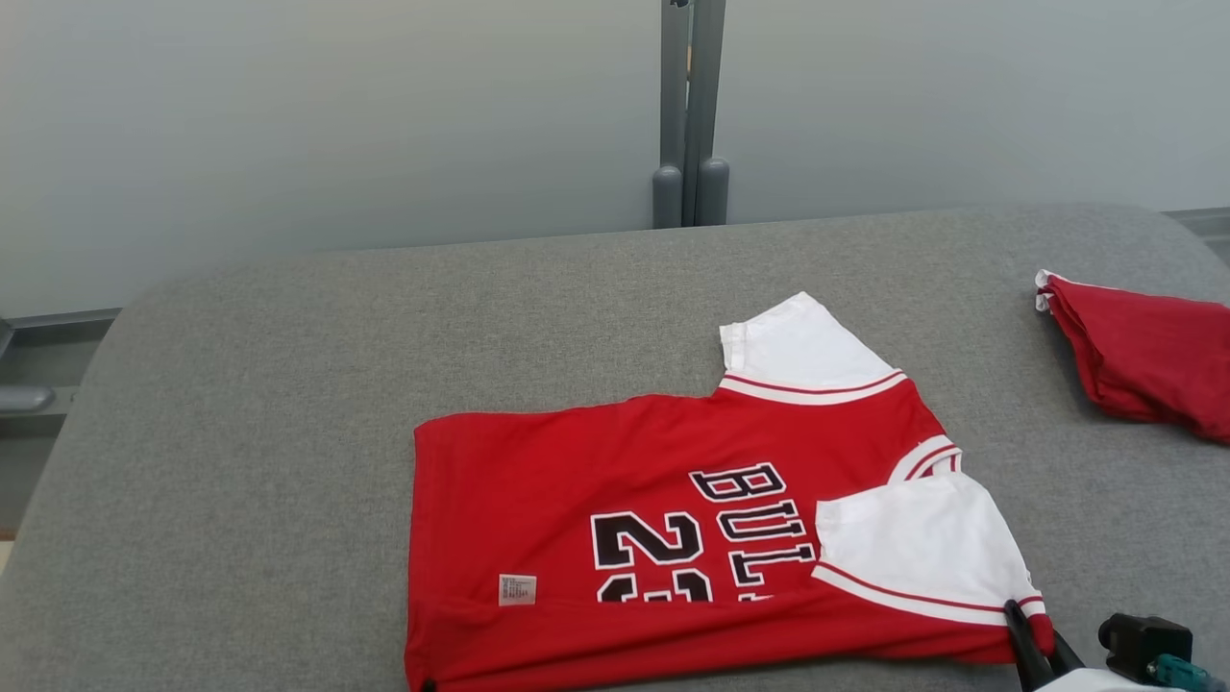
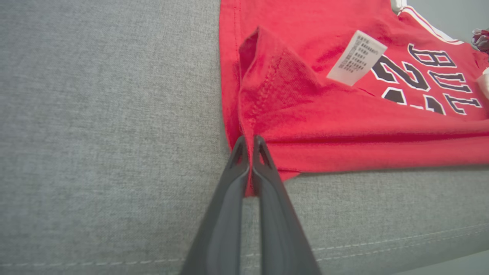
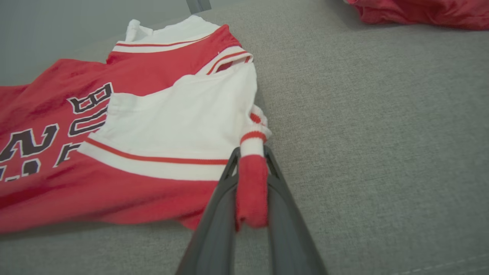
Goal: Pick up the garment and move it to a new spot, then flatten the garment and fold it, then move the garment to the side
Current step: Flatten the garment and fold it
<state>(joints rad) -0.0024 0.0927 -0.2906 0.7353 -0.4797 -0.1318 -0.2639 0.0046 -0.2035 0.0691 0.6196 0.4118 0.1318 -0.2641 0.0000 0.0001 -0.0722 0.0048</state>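
We saw the red jersey (image 1: 577, 481) lying on the grey worktop (image 1: 240, 432). The jaws of our left gripper (image 2: 249, 142) were pinched tight on its hem corner. Those of our right gripper (image 3: 250, 152) clamped a bunched fold at its shoulder.

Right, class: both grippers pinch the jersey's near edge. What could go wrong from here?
1. The left gripper pinches only a thin bit of the jersey hem, so it may slip when lifted.
2. The right gripper holds a bunched roll, so the white sleeve folded over the print may shift.
3. Another red garment lies nearby and could get swept.
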